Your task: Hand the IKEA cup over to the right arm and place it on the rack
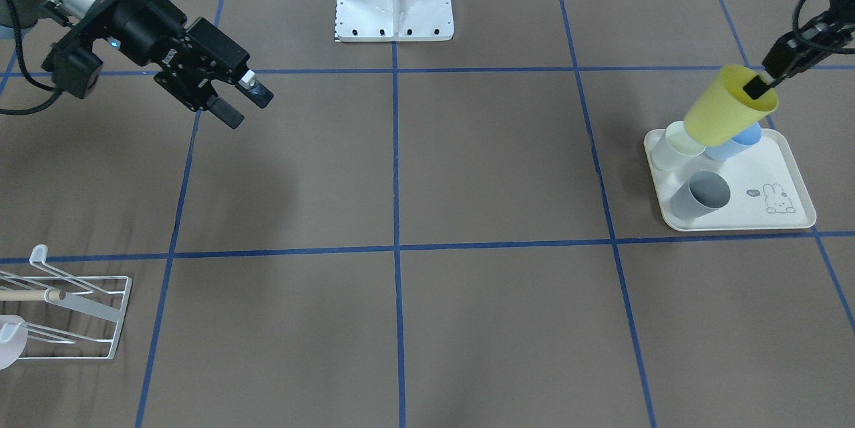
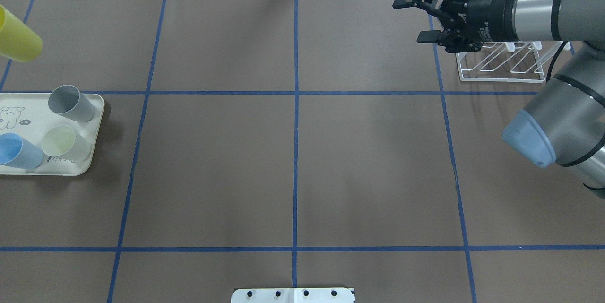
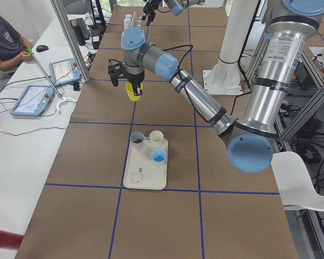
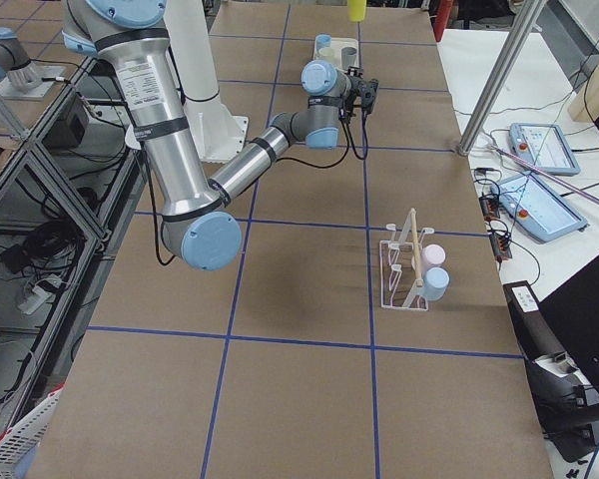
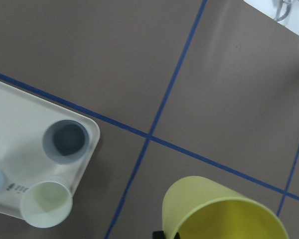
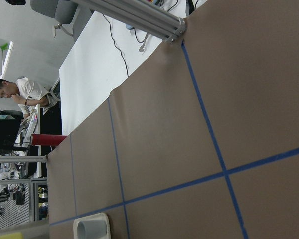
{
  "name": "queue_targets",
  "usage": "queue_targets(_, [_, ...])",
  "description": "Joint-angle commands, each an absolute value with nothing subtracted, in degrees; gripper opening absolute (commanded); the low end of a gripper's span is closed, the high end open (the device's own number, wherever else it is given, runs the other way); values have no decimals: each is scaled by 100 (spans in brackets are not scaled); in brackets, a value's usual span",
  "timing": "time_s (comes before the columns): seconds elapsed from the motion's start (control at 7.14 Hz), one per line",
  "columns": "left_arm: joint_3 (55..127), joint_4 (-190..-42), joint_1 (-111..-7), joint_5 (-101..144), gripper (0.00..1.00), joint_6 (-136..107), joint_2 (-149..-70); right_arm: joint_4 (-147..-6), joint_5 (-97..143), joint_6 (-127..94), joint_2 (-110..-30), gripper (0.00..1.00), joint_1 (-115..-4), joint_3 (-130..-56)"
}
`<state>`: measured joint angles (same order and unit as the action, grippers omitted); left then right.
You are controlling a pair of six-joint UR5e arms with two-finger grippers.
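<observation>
In the front-facing view, the left gripper (image 1: 763, 84) pinches the yellow cup (image 1: 727, 109) at its rim, with one finger inside the mouth. The cup hangs tilted beside the tray (image 1: 795, 216), higher than the cups standing on it. The right gripper (image 1: 248, 109) hovers well apart from the tray, jaws spread and empty. The step looks like carrying the cup to the hand-over. To do it well, the left arm should probably lift clear of the tray's cups before swinging across. It should then offer the cup's bare wall, so the right jaws can close without meeting the left fingers.

In the overhead view, the yellow cup (image 2: 16, 40) shows beyond the tray (image 2: 97, 104). The right gripper (image 2: 409, 21) points toward the tray's side, jaws parted, and the rack (image 2: 501, 64) is just behind it.

From the left side, the near left arm stretches out, its wrist turned down over the cup (image 3: 134, 90), which is past the tray (image 3: 143, 181).

From the right side, the near right arm reaches level toward the tray's end. The rack (image 4: 404, 274) stands well apart from the tray.

In the left wrist view, the cup (image 5: 224, 214) fills the lower corner, beside the tray (image 5: 20, 124).
</observation>
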<state>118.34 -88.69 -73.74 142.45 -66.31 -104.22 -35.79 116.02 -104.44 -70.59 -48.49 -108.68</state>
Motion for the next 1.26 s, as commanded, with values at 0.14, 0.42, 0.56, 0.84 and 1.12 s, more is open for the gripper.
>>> queue_targets(0.14, [11515,-11610,-6752,13828,0,-9668,-10424,-2795,11043,-11370,-6979,100,-4037,-10705])
queue_targets(0.42, [11242,-13359,-6278,12908,0,-11565,-10406,-2795,10426,-11627,-6761,100,-3579,-10793])
queue_targets(0.56, [11189,-14099,-5971,12337,0,-12419,-10380,-2795,10346,-11715,-6698,100,-3516,-10784])
queue_targets(0.84, [11180,-15078,-5093,10818,0,-13373,-10293,-2795,10248,-11733,-6548,100,-3472,-10775])
queue_targets(1.12, [10848,-16244,-4695,9902,0,-14206,-10222,-2795,10178,-11777,-6452,100,-3472,-10758])
